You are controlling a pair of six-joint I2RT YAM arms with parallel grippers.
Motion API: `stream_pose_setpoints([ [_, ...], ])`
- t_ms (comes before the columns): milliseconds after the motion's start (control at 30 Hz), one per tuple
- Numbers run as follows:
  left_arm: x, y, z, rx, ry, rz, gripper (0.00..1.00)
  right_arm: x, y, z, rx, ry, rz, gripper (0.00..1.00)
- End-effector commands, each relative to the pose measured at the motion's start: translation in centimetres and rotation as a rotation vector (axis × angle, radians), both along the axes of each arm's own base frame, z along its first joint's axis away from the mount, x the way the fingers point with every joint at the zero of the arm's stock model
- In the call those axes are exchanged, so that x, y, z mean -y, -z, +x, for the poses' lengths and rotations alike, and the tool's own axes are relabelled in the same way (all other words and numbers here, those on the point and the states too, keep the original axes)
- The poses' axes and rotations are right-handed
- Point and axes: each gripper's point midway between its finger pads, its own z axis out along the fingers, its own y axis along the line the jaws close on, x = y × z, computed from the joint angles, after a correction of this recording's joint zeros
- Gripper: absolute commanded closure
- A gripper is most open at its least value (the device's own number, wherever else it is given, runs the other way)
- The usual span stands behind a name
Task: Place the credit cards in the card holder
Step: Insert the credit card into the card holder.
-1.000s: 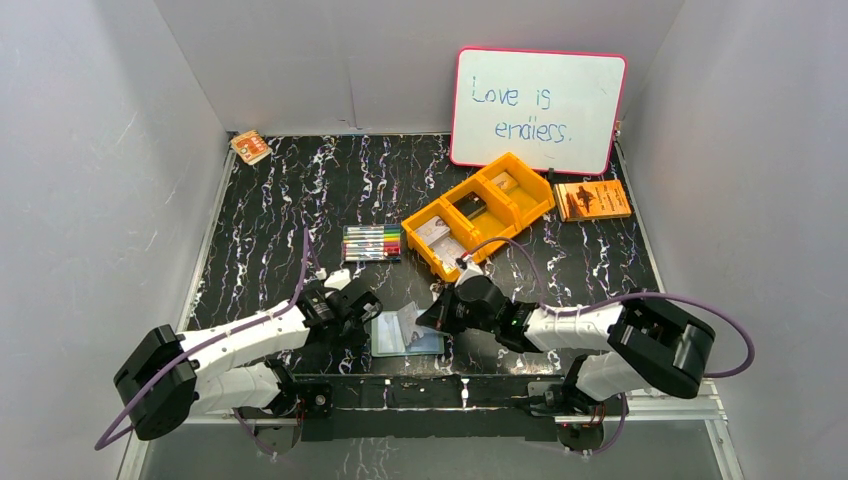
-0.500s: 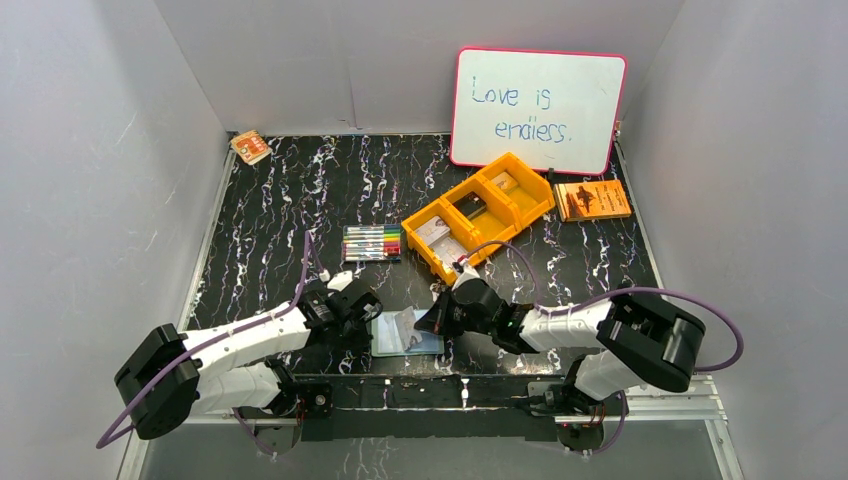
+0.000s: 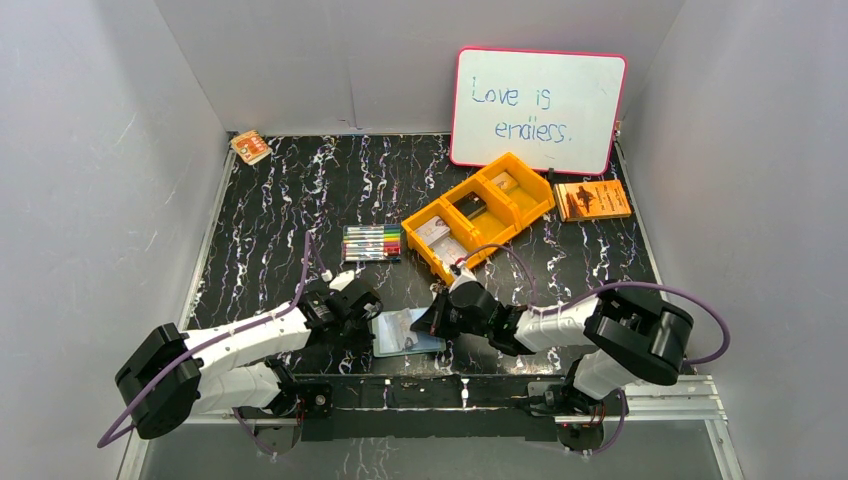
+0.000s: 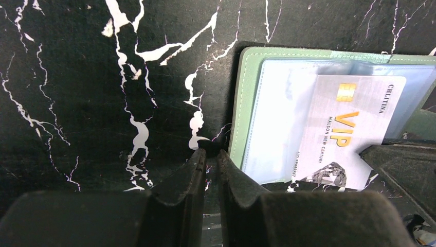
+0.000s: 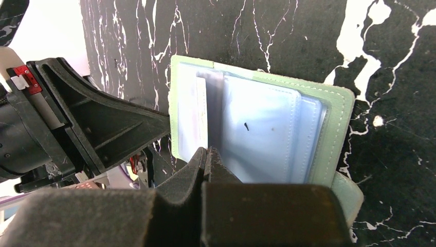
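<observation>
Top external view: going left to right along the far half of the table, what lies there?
Small orange-and-white packet → clear pack of coloured markers → orange three-compartment plastic bin → orange booklet with black drawing. The pink-framed whiteboard overlaps the bin's span, so it is left out.

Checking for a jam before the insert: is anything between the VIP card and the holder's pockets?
Nothing visible. The card, pinched by the right gripper, lies over the holder and its open pockets; the left gripper sits beside its edge, clear of them.
</observation>
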Motion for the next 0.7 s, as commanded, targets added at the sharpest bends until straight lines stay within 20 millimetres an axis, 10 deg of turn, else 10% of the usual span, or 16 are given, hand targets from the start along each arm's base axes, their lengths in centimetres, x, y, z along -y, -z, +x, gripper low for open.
stream_pose_setpoints([
  [0, -1.0, 1.2, -1.2, -0.047, 0.001, 0.028, 0.87, -0.2, 0.2, 0.4, 0.005, 0.04, 0.006, 1.0],
  [667, -0.7, 1.5, -1.5, -0.057, 0.008, 0.0, 0.89, -1.2, 1.6, -0.5, -0.023, 0.044, -0.035, 1.0],
])
